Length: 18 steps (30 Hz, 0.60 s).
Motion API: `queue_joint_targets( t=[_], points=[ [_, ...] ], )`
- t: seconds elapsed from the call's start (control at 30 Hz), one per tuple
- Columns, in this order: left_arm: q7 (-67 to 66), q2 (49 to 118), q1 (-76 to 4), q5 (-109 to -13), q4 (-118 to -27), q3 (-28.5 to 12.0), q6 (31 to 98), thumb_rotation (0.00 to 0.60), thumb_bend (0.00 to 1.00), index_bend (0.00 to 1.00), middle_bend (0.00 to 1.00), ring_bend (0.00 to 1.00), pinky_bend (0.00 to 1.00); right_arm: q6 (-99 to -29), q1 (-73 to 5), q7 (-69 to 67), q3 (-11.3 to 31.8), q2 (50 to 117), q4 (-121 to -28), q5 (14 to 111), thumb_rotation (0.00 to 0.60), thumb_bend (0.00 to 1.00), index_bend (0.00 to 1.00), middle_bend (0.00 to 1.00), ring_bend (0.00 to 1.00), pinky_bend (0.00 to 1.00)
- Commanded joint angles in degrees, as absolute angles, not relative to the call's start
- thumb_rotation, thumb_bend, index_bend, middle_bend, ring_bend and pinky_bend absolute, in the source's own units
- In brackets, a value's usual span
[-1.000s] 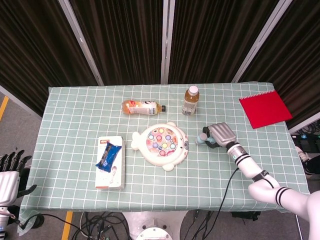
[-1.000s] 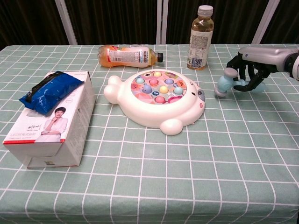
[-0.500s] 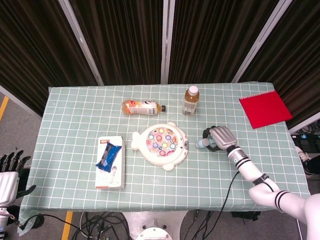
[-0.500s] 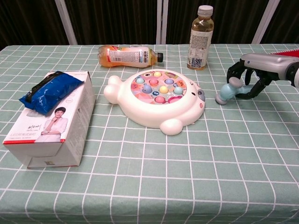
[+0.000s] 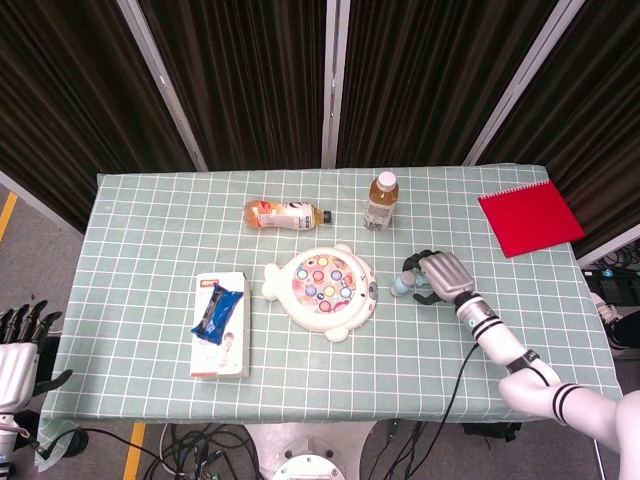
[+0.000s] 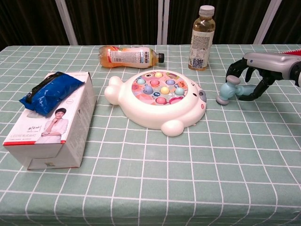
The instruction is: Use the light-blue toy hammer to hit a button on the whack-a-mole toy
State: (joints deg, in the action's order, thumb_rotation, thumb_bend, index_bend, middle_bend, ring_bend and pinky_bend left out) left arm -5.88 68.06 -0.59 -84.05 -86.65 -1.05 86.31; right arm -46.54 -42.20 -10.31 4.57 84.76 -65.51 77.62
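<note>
Just right of the white bear-shaped whack-a-mole toy (image 6: 157, 98), the right robot hand (image 6: 254, 75) arches its spread fingers over the light-blue plastic toy hammer (image 6: 229, 91) without clearly gripping it.

The right hand (image 6: 256, 75) reaches in from the right, palm down, dark fingers (image 6: 233, 69) curled downward and spread. Its striped forearm (image 5: 500, 345) runs back toward the lower right. The left hand (image 5: 22, 335) hangs off the table's left edge, fingers up.
</note>
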Motion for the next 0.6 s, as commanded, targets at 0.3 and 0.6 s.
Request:
queue_joint_targets(
  t=[0.3, 0.6],
  points=[
    [-5.21, 68.67, -0.92, -84.31, -85.90, -1.70, 86.88, 0.600, 0.00, 0.17, 0.07, 0.00, 0.00, -67.93, -29.98, -1.16, 4.53, 75.45, -78.81, 78.31, 0.600, 0.18, 0.23, 0.24, 0.11, 0.18],
    [-5.55, 69.61, -1.04, -85.82, -85.36, -2.50, 89.34, 0.600, 0.00, 0.15, 0.07, 0.00, 0.00, -86.13, -15.20, 1.95, -0.86, 64.21, -94.88, 83.16, 0.600, 0.18, 0.16, 0.16, 0.05, 0.12]
  ],
)
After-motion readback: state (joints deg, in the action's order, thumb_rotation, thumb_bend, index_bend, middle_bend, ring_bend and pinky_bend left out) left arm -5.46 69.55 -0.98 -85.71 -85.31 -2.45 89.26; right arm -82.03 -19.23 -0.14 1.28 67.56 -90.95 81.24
